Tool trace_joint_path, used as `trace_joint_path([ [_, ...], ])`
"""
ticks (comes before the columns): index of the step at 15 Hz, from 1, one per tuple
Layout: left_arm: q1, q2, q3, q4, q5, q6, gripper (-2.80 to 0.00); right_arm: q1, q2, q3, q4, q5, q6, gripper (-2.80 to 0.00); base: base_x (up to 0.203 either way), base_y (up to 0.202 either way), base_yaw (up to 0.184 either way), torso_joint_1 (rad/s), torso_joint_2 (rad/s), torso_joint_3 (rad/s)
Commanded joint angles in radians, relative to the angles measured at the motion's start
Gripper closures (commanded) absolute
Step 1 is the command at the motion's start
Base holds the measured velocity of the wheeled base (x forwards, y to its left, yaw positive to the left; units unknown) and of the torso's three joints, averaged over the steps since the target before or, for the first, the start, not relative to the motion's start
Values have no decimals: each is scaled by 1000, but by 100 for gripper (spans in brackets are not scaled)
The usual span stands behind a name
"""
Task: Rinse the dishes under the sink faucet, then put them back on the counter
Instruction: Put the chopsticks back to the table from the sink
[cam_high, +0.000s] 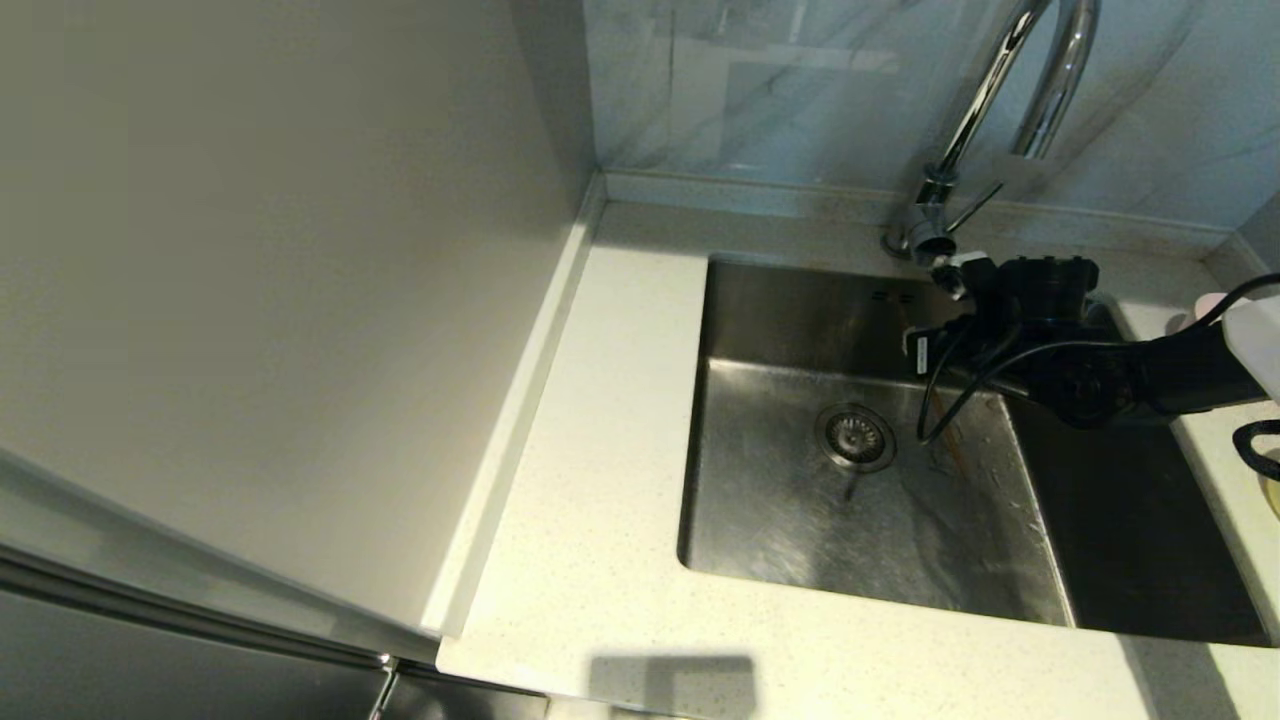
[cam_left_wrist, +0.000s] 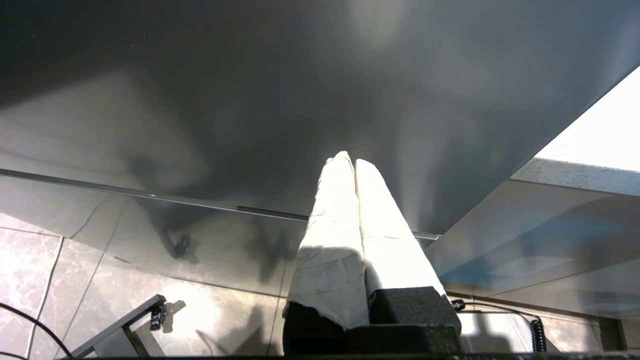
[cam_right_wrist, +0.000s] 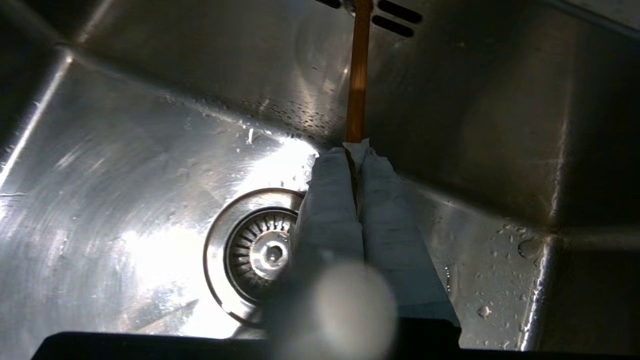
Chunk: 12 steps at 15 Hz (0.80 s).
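Note:
My right gripper hangs inside the steel sink, shut on a brown wooden chopstick that sticks out past its fingertips toward the sink's back wall. I cannot tell whether a second chopstick lies with it. The right arm reaches in from the right, below the chrome faucet. The drain strainer lies beside the gripper. A pale pink bowl edge peeks from behind the arm on the right counter. A yellow-green rim shows at the right edge. My left gripper is shut and empty, parked low beside the cabinet.
The speckled counter runs left of and in front of the sink, bounded on the left by a smooth grey-white side panel. The faucet's thin lever juts out at its base. Water drops dot the sink floor.

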Motion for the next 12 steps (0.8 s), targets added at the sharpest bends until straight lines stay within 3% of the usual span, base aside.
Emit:
trace_joint_path([
  [1, 0, -3, 0, 0, 1, 0, 0, -22, 26, -22, -4, 3, -2, 0, 0, 0, 0, 0, 0, 0],
  [12, 0, -3, 0, 0, 1, 0, 0, -133, -27, -51, 57, 51, 7, 0, 0, 0, 0, 0, 0, 0],
])
